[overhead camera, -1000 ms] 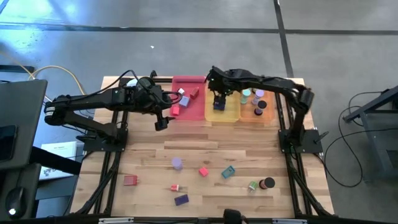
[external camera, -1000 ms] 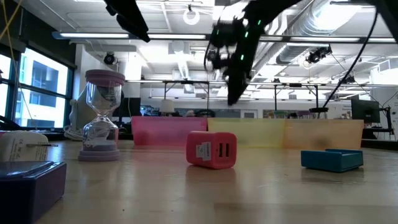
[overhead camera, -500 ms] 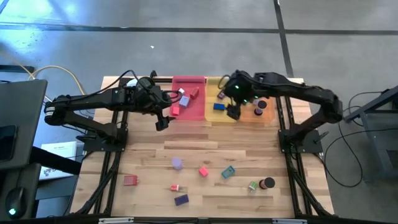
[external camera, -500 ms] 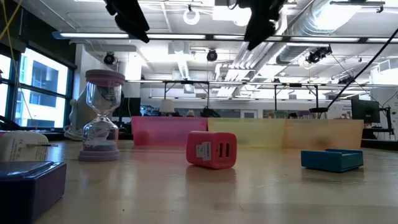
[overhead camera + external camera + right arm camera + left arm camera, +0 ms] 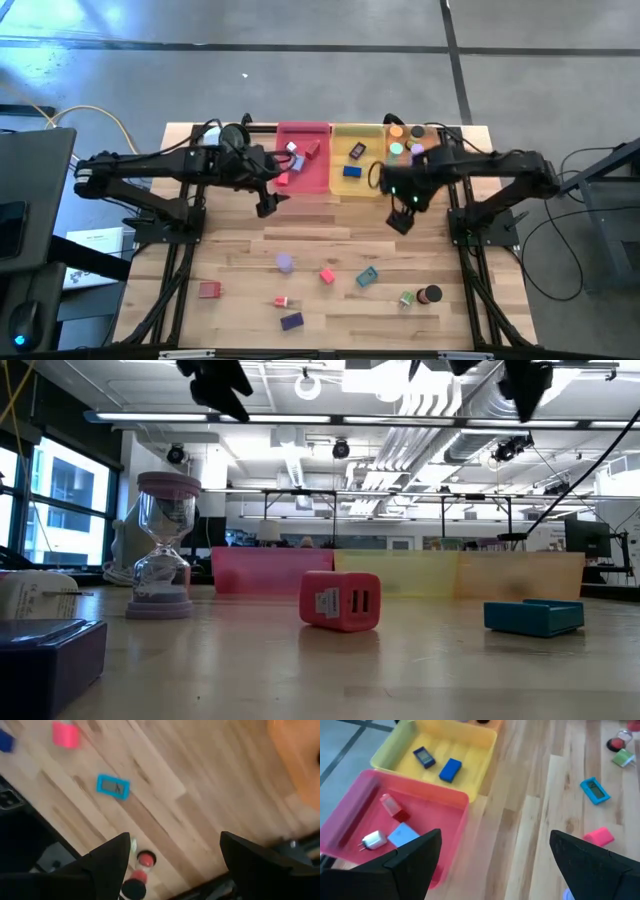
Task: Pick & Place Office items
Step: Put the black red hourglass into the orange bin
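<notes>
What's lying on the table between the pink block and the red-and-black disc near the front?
In the high view, a teal block and a small green piece lie between the pink block and the red-and-black disc, all apart on bare wood.

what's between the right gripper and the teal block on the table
Nothing visible. The right gripper hangs open above bare wood, and the teal block lies in the open beyond it.

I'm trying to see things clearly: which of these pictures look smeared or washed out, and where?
Right wrist view: streaky motion blur, the teal rectangular block soft-edged. Left wrist view: mildly soft, the translucent yellow plastic tray readable. Low view: bright ceiling lights glare, the red rounded block sharp, the nearest purple block out of focus. High view: a pale glare patch on the floor's upper left.
</notes>
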Motion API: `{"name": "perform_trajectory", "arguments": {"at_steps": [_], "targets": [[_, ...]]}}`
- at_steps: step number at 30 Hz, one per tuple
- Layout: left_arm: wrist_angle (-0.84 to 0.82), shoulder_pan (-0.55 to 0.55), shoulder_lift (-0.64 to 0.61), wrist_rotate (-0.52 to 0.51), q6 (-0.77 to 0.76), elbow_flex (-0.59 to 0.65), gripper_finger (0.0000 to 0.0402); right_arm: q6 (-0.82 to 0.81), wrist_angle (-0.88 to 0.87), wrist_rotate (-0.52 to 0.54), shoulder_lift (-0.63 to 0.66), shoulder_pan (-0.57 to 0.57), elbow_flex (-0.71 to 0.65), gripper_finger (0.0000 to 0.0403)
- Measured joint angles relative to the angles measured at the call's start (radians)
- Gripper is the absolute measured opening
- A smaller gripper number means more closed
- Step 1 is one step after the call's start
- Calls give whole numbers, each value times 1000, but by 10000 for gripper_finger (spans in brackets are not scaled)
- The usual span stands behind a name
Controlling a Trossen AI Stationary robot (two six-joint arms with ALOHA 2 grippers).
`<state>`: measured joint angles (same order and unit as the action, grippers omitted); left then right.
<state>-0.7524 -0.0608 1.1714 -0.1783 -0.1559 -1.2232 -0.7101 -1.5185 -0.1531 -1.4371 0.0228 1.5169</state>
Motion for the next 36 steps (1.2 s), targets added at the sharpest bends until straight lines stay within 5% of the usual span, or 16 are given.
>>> {"name": "perform_trajectory", "arguments": {"at_steps": [17, 29, 36], "targets": [[8, 143, 100, -34, -44, 0, 363, -479, 56, 141, 8, 410, -154, 297], [23, 222, 81, -32, -25, 0, 363, -804, 225, 126, 8, 455, -227, 297], [14, 274, 81, 60, -33, 0, 363, -932, 282, 169, 7, 455, -238, 297]]}}
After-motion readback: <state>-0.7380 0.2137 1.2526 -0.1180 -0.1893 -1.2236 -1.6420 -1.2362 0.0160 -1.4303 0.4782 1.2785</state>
